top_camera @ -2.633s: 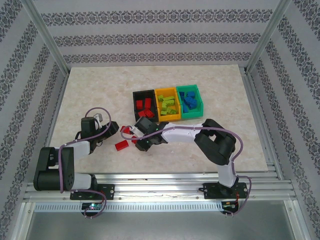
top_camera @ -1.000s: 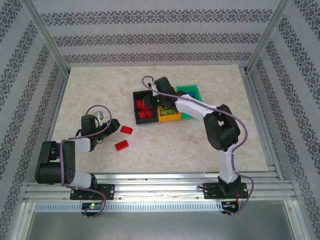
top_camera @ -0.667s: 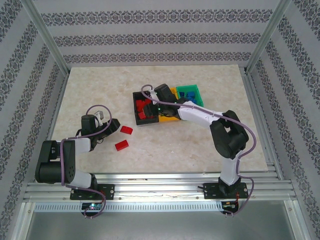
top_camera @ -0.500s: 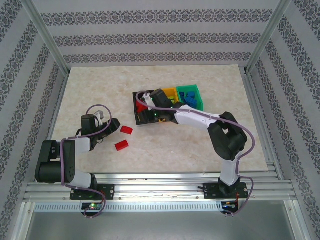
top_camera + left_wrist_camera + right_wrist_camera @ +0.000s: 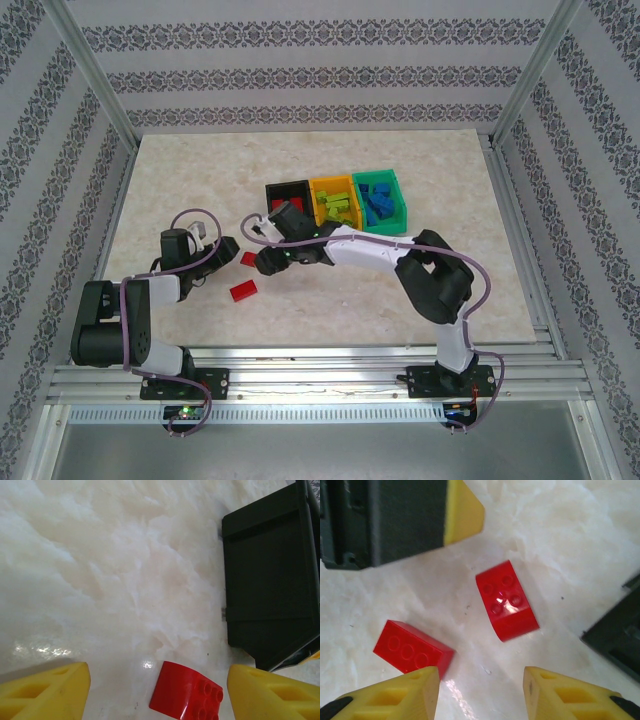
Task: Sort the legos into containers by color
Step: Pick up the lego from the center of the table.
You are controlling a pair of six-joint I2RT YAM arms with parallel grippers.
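**A:** Which step is this?
**B:** Clearing the reds, I'd say. A glossy curved-top red lego [image 5: 506, 600] and a flat studded red lego [image 5: 412, 647] lie on the marbled counter [image 5: 580, 540], near the black container [image 5: 286, 184].
**A:** And the pincers?
**B:** The right pincer [image 5: 480, 676] hangs released over them, empty, and the left pincer [image 5: 159, 674] gapes too. The next move calls for lowering, straddling one brick and clenching.
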